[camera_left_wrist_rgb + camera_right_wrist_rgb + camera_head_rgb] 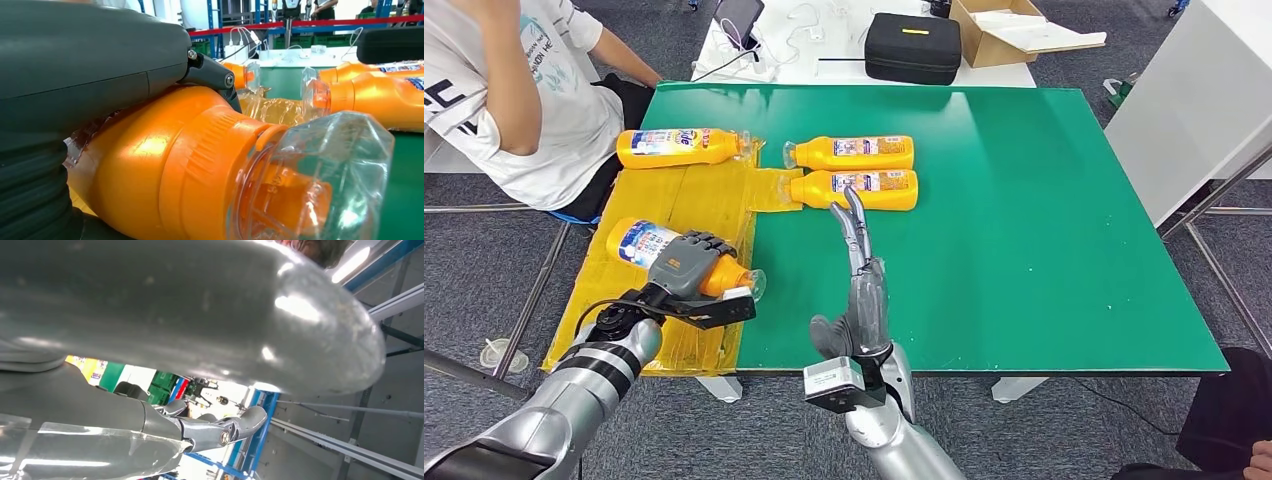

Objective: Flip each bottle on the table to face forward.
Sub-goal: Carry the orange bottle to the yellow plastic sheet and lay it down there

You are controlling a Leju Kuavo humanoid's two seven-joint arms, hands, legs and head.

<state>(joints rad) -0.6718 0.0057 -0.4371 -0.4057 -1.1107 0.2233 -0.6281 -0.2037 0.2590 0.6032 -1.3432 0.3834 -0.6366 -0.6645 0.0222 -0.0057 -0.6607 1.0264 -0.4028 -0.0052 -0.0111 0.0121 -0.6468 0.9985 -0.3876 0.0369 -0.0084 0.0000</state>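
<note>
Orange bottle, clear-capped, lies on its side on the yellow sheet at the desk's near-left corner, under your left hand. The fingers are curled over its body just behind the shoulder; in the left wrist view one dark fingertip presses the orange shoulder beside the cap, so this hand grips the bottle. The label shows beyond the knuckles, toward the base.

Three more bottles lie well beyond those fingers: one on the sheet's far side, and two side by side on the green surface. Your right hand is extended flat, its fingers straight and close together, holding nothing; their tips are raised well clear of the nearer of the pair.

Assessment: the step in hand is the turn of the gripped bottle.
- Hold low and firm; the plastic looks smooth and the body round, so it is likely to roll in a loose grasp.
- Rotate about the long axis, with the cap kept off the sheet, which is wrinkled and may snag or drag.
- Set it down with the label up and release only once it sits still.
- Keep the right hand's fingertips from nudging the pair during the turn.

A person sits at the desk's far-left corner; keep the swing short.
</note>
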